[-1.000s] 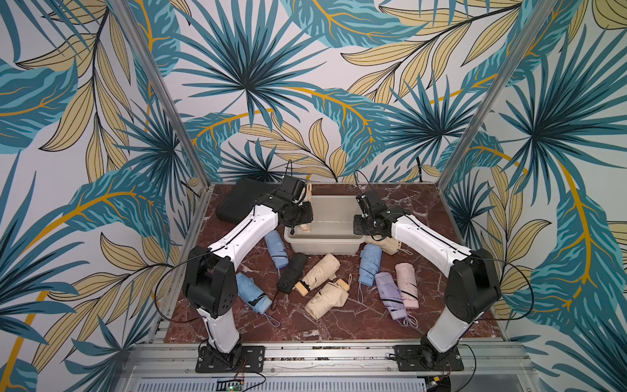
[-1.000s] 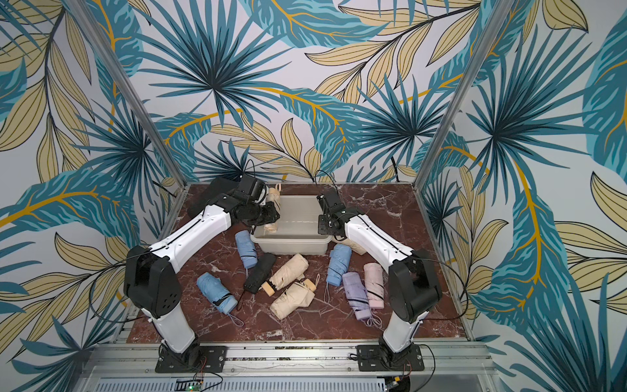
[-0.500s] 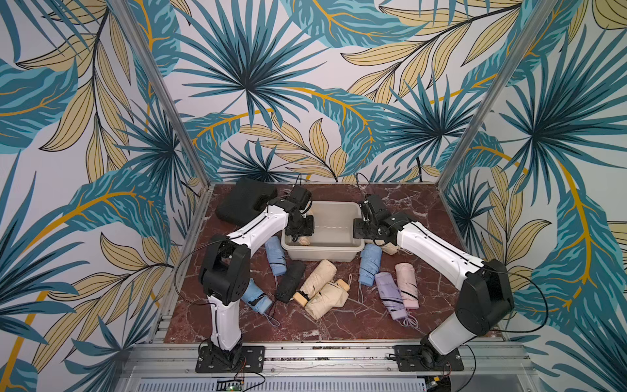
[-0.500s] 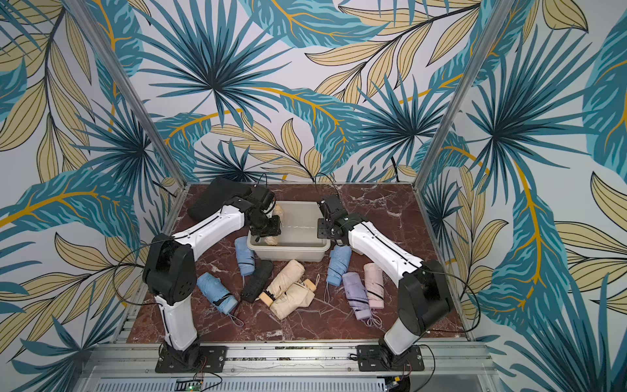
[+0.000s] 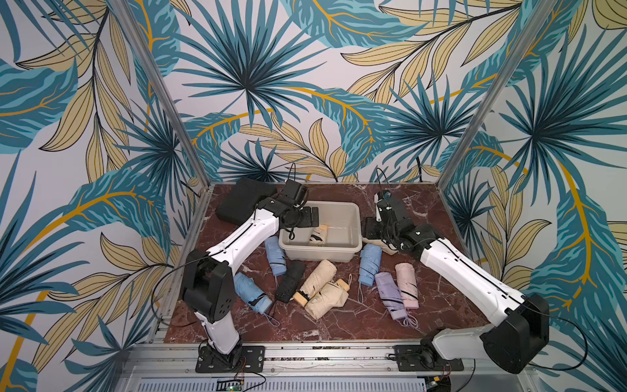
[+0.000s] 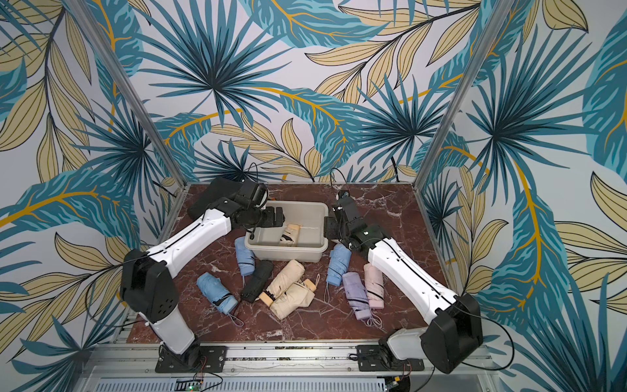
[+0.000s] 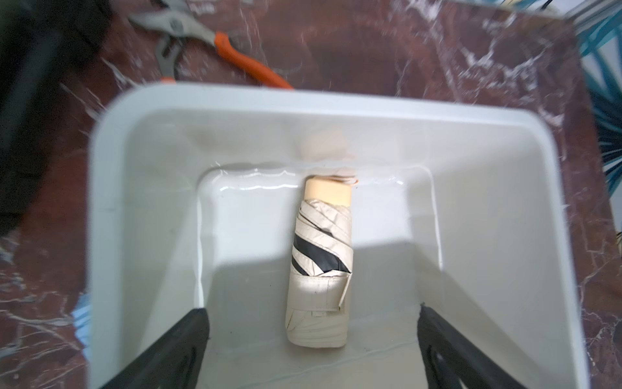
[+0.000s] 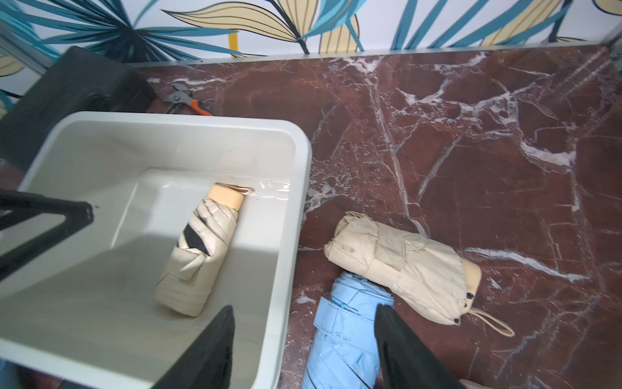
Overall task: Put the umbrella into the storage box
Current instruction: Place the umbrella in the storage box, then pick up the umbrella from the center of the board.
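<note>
The off-white storage box (image 5: 319,254) (image 6: 286,254) stands on the marble table behind the scattered umbrellas. One cream umbrella (image 5: 318,236) (image 6: 289,235) (image 7: 319,262) (image 8: 198,252) with a black stripe lies inside on the box floor. My left gripper (image 5: 311,217) (image 7: 312,311) hangs wide open over the box's left end, and its fingers are well apart from the umbrella. My right gripper (image 5: 368,230) (image 8: 304,309) is open above the box's right wall (image 8: 296,208) and a blue umbrella (image 8: 343,336) lying just outside it. Neither gripper holds anything.
Several folded umbrellas in blue, black, cream, lilac and pink lie in front of the box (image 5: 322,285). Another cream umbrella (image 8: 404,266) lies right of the box. A black case (image 5: 241,203) sits at the back left, with orange-handled pliers (image 7: 235,57) beside it.
My left gripper held the cream umbrella over the left part of the box, and my right gripper was at the box's right wall. The umbrella has come down onto the box floor and both grippers have opened and let go.
</note>
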{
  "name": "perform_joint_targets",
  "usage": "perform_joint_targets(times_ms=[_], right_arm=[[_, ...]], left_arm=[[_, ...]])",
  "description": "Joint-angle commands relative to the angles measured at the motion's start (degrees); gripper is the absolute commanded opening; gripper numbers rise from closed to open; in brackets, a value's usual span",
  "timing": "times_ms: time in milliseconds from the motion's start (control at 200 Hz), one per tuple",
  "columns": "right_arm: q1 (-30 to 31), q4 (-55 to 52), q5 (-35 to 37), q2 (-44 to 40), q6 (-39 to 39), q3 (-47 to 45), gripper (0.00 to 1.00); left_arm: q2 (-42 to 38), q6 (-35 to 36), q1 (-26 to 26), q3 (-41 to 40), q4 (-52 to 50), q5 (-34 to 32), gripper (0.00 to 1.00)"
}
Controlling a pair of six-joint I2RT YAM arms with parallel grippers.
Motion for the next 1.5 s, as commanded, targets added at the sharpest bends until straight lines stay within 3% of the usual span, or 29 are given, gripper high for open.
perform_joint_targets(times_ms=[0,140,316,526,746,871,1077,1257,1377,1492], right_arm=[[0.44,4.14,-7.27,-1.93,-4.83,-0.84,0.68],[4.48,4.73,-20.75,-1.90,-14.38,0.37,0.68],[14.78,-1.84,-29.10,-1.33,-29.75,0.96,0.69],[17.23,-1.90,-33.86,-2.15,-40.25,-4.26,0.68],[17.43,-0.24,-28.55,-2.16,-30.53,-5.16,0.68],[17.43,0.07,-21.86,-2.62,-23.10,-5.25,0.68],[17.17,0.55,-9.54,-5.33,-12.46,-5.03,0.69],[15.33,-2.61,5.14,-10.56,-7.56,-5.08,0.71],[10.97,-6.38,10.40,-15.03,-3.01,-6.10,0.71],[7.54,-7.76,10.86,-18.89,1.11,-7.50,0.75]], left_arm=[[-9.41,0.16,-1.67,-3.84,5.75,-7.02,1.00],[-20.74,1.24,-1.59,-14.75,15.96,-12.83,1.00],[-27.56,2.30,-0.36,-17.28,12.31,-16.87,1.00],[-35.62,-3.11,7.72,-27.23,18.54,-10.75,1.00],[-39.87,0.51,9.03,-31.78,16.70,-3.16,1.00],[-42.86,0.35,8.39,-36.39,15.93,5.72,0.95],[-46.05,0.77,-5.37,-42.79,14.49,1.55,0.92],[-44.85,2.55,-22.47,-42.26,7.03,-10.56,0.91],[-40.12,2.60,-32.39,-40.20,2.23,-15.69,0.92],[-32.05,3.89,-36.69,-37.88,3.05,-15.90,0.93]])
